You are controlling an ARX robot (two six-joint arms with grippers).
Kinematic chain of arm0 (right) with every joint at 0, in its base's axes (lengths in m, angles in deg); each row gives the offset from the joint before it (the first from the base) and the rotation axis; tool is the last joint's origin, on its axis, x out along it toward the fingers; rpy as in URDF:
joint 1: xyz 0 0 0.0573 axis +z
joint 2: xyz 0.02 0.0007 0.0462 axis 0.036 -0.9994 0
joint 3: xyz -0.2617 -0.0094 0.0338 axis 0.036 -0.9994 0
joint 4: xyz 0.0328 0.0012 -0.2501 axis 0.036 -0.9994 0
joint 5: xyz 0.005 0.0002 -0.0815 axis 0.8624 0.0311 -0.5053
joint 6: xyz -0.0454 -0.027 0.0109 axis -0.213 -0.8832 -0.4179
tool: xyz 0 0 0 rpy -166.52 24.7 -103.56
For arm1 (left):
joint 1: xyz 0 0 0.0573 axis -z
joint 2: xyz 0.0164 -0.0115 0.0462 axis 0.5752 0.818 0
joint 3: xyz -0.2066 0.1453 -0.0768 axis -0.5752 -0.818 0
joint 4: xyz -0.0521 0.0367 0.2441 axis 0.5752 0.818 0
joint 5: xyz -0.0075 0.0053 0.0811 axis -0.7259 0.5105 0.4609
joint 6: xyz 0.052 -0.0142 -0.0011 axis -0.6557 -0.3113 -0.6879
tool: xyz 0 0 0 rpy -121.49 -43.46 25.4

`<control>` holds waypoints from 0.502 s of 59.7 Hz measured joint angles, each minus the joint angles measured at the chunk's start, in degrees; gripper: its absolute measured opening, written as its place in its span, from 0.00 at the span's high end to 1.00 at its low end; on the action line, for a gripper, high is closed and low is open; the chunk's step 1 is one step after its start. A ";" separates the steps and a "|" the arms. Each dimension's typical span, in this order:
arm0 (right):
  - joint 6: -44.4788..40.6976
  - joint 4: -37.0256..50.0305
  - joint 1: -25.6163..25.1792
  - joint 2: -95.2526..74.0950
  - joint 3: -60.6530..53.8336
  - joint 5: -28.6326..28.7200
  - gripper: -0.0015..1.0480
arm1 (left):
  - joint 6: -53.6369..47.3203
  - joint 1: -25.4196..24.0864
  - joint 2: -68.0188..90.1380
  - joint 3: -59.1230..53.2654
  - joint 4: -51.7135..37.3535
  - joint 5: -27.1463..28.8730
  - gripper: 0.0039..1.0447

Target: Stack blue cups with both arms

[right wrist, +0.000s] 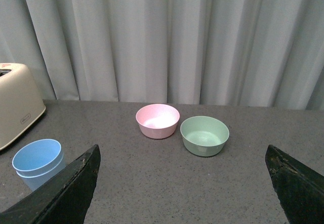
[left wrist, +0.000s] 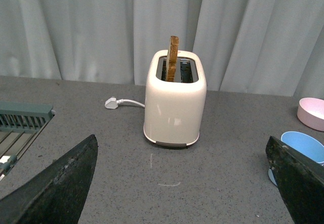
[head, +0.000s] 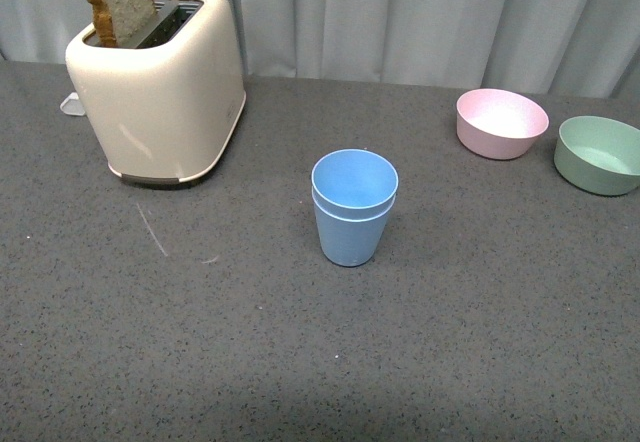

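Observation:
Two light blue cups (head: 353, 207) stand upright in the middle of the grey table, one nested inside the other, with two rims showing. In the left wrist view the blue cups (left wrist: 305, 148) sit partly behind one finger. In the right wrist view the blue cups (right wrist: 38, 162) stand beside the right gripper's left finger. My left gripper (left wrist: 182, 183) is open over bare table, with nothing between its fingers. My right gripper (right wrist: 182, 183) is also open and holds nothing. Neither arm appears in the front view.
A cream toaster (head: 160, 87) with a bread slice (head: 118, 0) in its slot stands at the back left, its white plug (left wrist: 111, 103) behind it. A pink bowl (head: 501, 122) and a green bowl (head: 598, 154) sit at the back right. A grey-green rack (left wrist: 20, 122) lies by the left arm.

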 joint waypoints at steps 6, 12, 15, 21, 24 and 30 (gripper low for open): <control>0.00 0.00 0.00 0.00 0.00 0.00 0.09 | 0.00 0.00 0.00 0.00 0.00 0.02 0.06; 0.00 0.00 0.00 0.00 0.00 0.00 0.09 | 0.00 0.00 0.00 0.00 0.00 0.02 0.06; 0.00 0.00 0.00 0.00 0.00 0.00 0.09 | 0.00 0.00 0.00 0.00 0.00 0.02 0.06; 0.00 0.00 0.00 0.00 0.00 0.00 0.09 | 0.00 0.00 0.00 0.00 0.00 0.02 0.06; 0.00 0.00 0.00 0.00 0.00 0.00 0.09 | 0.00 0.00 0.00 0.00 0.00 0.02 0.06; 0.00 0.00 0.00 0.00 0.00 0.00 0.09 | 0.00 0.00 0.00 0.00 0.00 0.02 0.06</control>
